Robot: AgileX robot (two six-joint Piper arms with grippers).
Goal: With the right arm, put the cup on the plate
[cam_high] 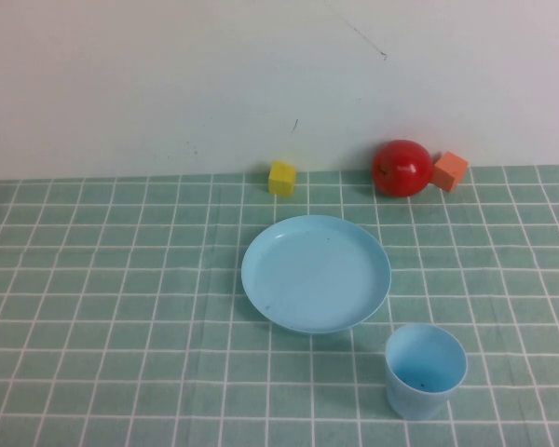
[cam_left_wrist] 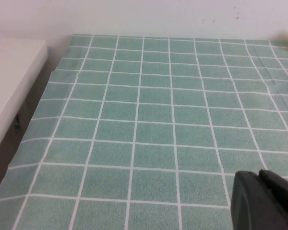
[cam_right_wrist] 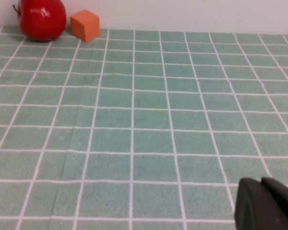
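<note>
The right gripper [cam_right_wrist: 268, 203] is sitting closed, holding nothing, over the checked cloth [cam_high: 121, 307] – the smooth tapered cup [cam_high: 425, 371] is standing at the round plate's [cam_high: 316, 273] five o'clock (left gripper [cam_left_wrist: 265, 199] appearing closed too).

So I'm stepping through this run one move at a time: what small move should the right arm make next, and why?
Probably swing the right gripper toward the cup and open it. The cup stands upright on the tablecloth, apart from the empty plate. The right gripper is shut over bare cloth, out of the high view. The left gripper hangs over bare cloth too.
</note>
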